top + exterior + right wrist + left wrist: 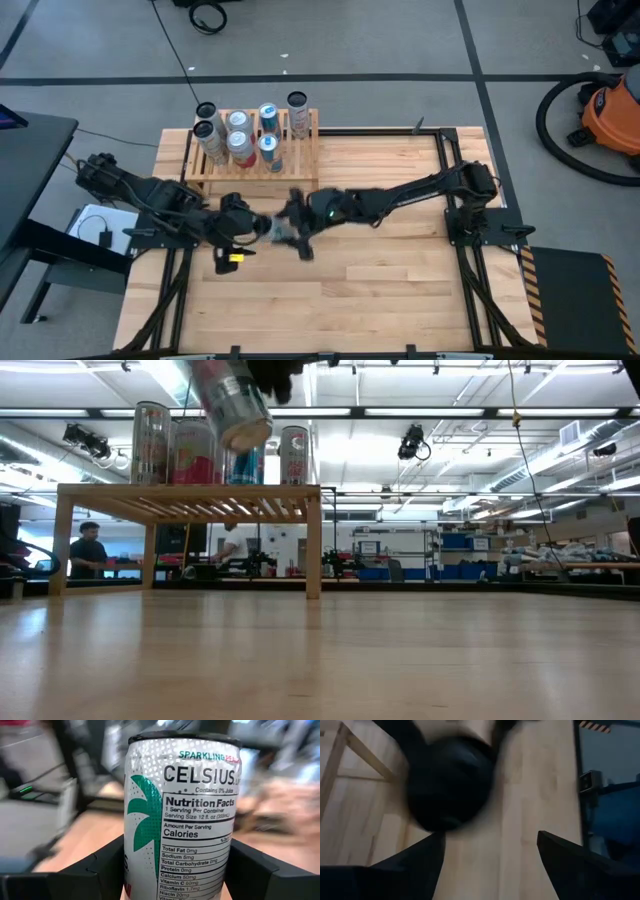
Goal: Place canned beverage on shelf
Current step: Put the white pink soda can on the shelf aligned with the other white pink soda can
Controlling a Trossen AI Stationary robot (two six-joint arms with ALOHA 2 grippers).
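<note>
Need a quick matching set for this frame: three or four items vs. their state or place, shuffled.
Column 1:
1. right gripper
2. left gripper
3. shelf
4. silver can

Column 2:
A. carries several upright cans
B. fingers apart, nothing between them
C. raised off the table, tilted
D. shut on a can

Pairs: 1-D, 2-B, 3-A, 4-C

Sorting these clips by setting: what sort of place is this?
Probably a robotics lab or workshop: strip lights on an open ceiling, cluttered benches behind, an orange shop vacuum on the grey floor.
</note>
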